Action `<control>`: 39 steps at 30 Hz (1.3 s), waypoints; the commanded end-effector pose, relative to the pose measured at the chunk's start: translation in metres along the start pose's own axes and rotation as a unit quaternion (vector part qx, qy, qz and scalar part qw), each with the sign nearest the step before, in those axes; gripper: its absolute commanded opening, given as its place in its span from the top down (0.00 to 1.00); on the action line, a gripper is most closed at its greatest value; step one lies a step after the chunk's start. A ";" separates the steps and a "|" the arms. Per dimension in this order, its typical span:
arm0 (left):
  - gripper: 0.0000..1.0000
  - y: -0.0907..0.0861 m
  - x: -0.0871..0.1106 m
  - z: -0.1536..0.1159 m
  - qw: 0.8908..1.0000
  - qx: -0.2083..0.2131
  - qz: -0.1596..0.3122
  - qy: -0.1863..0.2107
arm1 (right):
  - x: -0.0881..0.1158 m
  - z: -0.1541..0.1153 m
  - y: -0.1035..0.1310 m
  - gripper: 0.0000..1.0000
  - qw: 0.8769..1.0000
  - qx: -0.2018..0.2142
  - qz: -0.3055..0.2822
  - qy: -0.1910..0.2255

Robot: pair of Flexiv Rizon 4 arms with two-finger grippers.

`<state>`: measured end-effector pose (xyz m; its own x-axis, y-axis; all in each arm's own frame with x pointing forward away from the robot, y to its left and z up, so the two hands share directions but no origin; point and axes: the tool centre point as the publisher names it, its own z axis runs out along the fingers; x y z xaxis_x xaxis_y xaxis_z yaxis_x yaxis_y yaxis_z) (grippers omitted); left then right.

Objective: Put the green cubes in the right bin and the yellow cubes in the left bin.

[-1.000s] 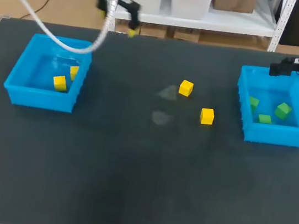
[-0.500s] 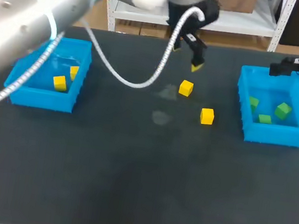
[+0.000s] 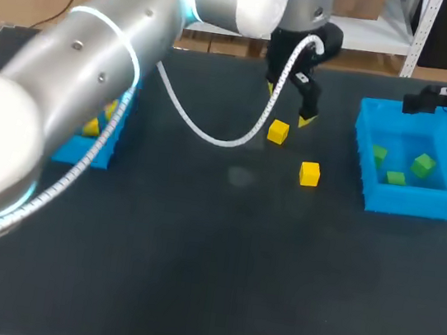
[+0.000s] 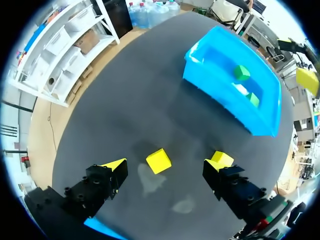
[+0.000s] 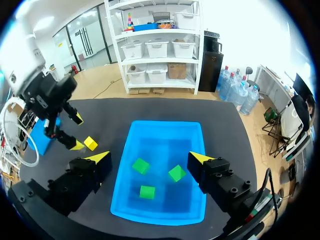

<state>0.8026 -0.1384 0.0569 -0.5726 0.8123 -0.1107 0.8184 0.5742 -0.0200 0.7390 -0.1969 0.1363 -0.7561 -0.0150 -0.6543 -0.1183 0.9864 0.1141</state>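
Yellow-tipped fingers [image 4: 114, 166] of the left gripper [image 4: 167, 164] are standing spread wide and grasping nothing. A yellow cube [image 4: 158, 161] is lying on the dark table [image 3: 194, 255] beneath the gap between them, touching neither finger. This cube is equal-sided, so it has no long axis. It is resting flat on one face, plain bright yellow, with its edges turned slightly askew to the walls of the right bin [image 3: 405, 206]. It is lying out on the table on the right bin's inner side, apart from it. A second yellow cube [image 3: 309, 174], the same in look, is lying flat too, nearer the right bin and nearer the robot's edge of the table.

At the right gripper [image 5: 149, 159] the fingers are likewise spread and holding nothing, hanging above the right bin. This bin is a bright blue open tray, and three green cubes [image 5: 141, 165] are lying loose on its floor, each turned its own way.

Across the table from the right bin, the blue left bin [image 3: 84, 150] is showing only in part behind the grey left arm [image 3: 97, 58], with two yellow cubes [image 3: 91, 126] peeking out inside it.
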 end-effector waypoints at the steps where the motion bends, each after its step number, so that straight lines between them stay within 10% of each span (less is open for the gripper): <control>1: 0.00 0.006 -0.010 0.015 0.997 0.008 -0.002 0.071 | 0.001 0.001 0.000 0.00 1.000 0.001 0.000 -0.003; 20: 0.00 0.021 -0.007 0.070 0.990 -0.012 -0.019 0.141 | 0.001 0.001 0.000 0.00 1.000 0.001 0.000 -0.003; 21: 0.60 0.021 -0.007 0.070 0.990 -0.013 -0.021 0.142 | 0.001 0.001 0.000 0.00 1.000 0.001 0.000 -0.003; 22: 1.00 0.021 -0.007 0.070 0.989 -0.014 -0.019 0.143 | 0.001 0.001 0.000 0.00 1.000 0.001 0.000 -0.003; 31: 1.00 0.022 -0.003 0.066 0.986 -0.020 0.005 0.163 | 0.001 0.001 0.000 0.00 1.000 0.001 0.000 -0.003; 39: 1.00 0.052 -0.009 0.009 0.991 -0.045 0.011 0.127 | 0.001 0.001 0.000 0.00 1.000 0.001 0.000 -0.003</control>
<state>0.8402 -0.1214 0.0240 -0.5372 0.8302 -0.1488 0.8306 0.5514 0.0782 0.7390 -0.1969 0.1363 -0.7561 -0.0150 -0.6543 -0.1183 0.9864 0.1141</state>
